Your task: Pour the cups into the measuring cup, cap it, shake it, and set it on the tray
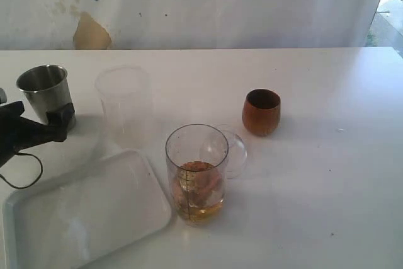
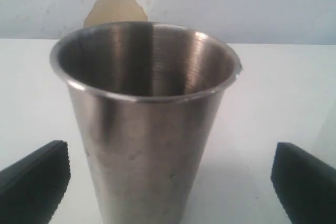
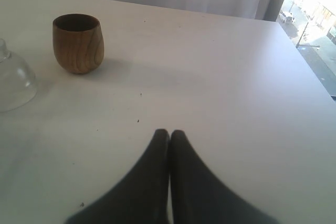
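Left gripper point(image 2: 168, 182) spread wide astride upright tapered stainless-steel tumbler point(image 2: 147, 124) behind flat white tray point(image 1: 82, 212), not touching; right gripper point(image 3: 169, 142) pinched closed, empty; risk: skewed arm motion clips tumbler, topples it.

frosted cup point(image 1: 123, 102) upright on white table point(image 1: 327, 187).

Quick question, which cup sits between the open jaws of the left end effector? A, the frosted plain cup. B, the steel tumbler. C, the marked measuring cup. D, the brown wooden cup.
B: the left wrist view shows the steel tumbler standing upright between the jaws of the left end effector, with a gap on each side.
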